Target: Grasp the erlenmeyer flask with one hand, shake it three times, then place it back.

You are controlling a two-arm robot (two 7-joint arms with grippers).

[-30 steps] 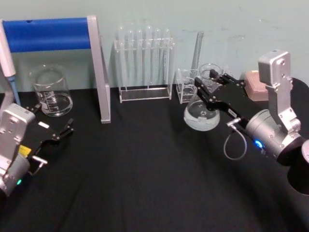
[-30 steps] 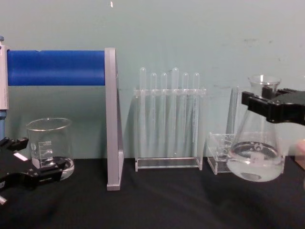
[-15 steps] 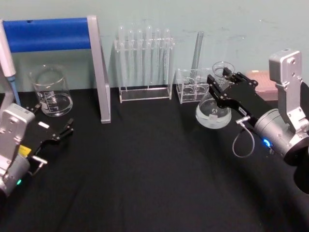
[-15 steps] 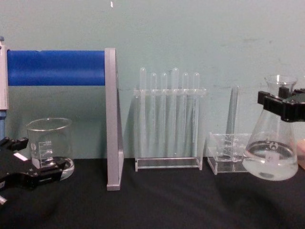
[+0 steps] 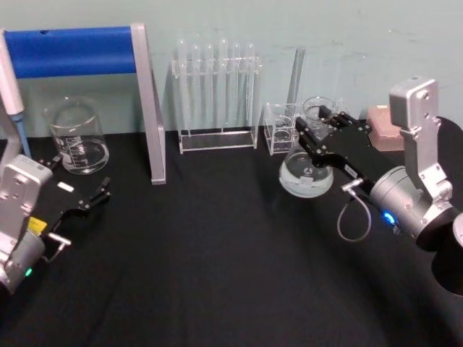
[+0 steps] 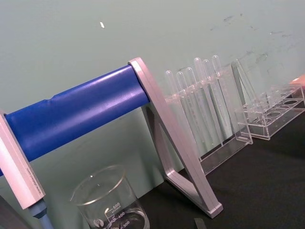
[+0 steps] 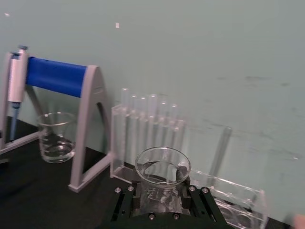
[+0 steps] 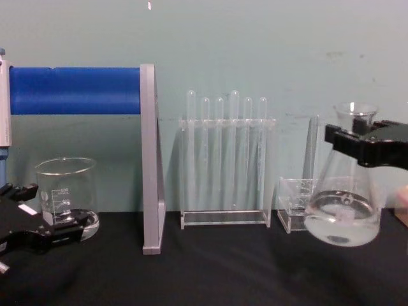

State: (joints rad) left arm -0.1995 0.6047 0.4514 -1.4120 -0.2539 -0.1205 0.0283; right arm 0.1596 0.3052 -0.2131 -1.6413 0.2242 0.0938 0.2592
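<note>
The erlenmeyer flask point(image 5: 306, 173) is a clear glass cone with a little liquid swirling in its wide base. It hangs clear of the black table at the right, in front of a small clear rack. My right gripper point(image 5: 318, 130) is shut on its neck just under the flared rim. From the side, the flask point(image 8: 343, 213) floats above the tabletop with the black gripper point(image 8: 364, 143) clamped around its neck. The right wrist view looks down into the flask's mouth point(image 7: 162, 167) between the gripper point(image 7: 162, 202) jaws. My left gripper point(image 5: 87, 196) rests open at the far left near the beaker.
A graduated glass beaker point(image 5: 76, 137) stands at back left beside a blue-barred grey stand point(image 5: 148, 108). A tall test tube rack point(image 5: 215, 97) is at back centre. A small clear rack point(image 5: 278, 130) with one long tube is behind the flask. A pink block point(image 5: 382, 129) lies at far right.
The right gripper swung the flask to the right half a second ago and has now carried it back left, near where it was a second ago. The left arm has not moved.
</note>
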